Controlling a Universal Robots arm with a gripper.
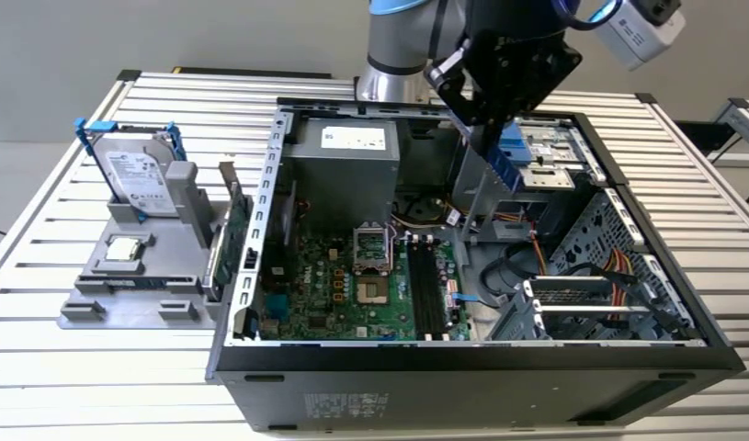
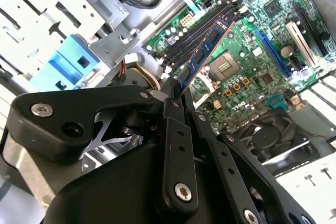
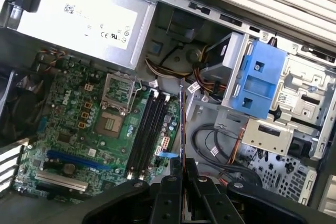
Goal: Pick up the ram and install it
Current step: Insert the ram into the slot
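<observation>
The open computer case (image 1: 472, 367) on the desk (image 1: 55, 367) holds a green motherboard (image 1: 349, 285), a grey power supply (image 1: 344, 161) and a blue drive bracket (image 3: 257, 85); a grey holder (image 1: 141, 299) beside it carries a hard drive (image 1: 135, 175) and a square chip (image 1: 125, 246); the tool (image 2: 173, 94) is clamped on the ram (image 2: 207, 51), a thin blue stick with dark chips, held in the air over the case's inside.

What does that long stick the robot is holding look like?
The ram is a long, thin, flat board, bluish, with a row of dark chips on one face. The pincer is shut on the middle. The rest sticks out free in the air, above the motherboard, near its dark slots, touching nothing else.
</observation>
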